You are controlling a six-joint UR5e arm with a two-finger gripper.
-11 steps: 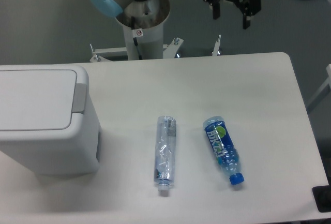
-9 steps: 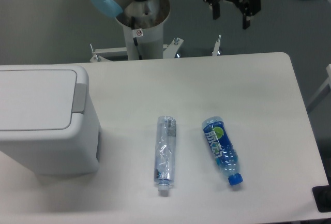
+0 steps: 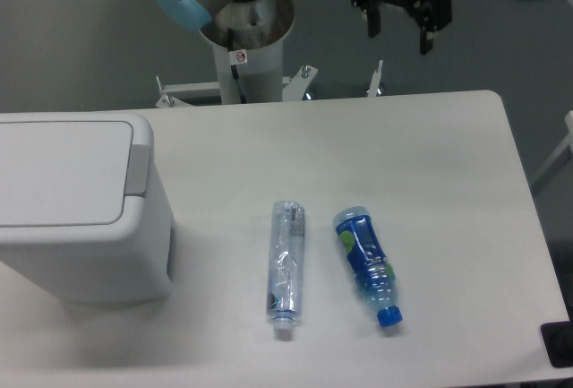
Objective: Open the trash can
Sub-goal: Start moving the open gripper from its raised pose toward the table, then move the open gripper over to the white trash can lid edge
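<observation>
The trash can (image 3: pixel 76 204) is a large boxy white-grey bin at the left edge of the table, and its flat lid (image 3: pixel 58 171) lies shut. My gripper (image 3: pixel 400 33) hangs high at the back, above and beyond the table's far edge, far to the right of the bin. Its two black fingers are spread apart and hold nothing.
A clear crushed bottle (image 3: pixel 286 267) lies lengthwise at the table's middle front. A blue-labelled bottle (image 3: pixel 365 263) with a blue cap lies just right of it. The arm's base (image 3: pixel 243 38) stands behind the table's far edge. A dark object (image 3: pixel 558 345) sits at the front right corner.
The blue-labelled bottle has rolled left, closer to the clear bottle. The gripper has stayed nearly in place. The bin's lid is unchanged.
</observation>
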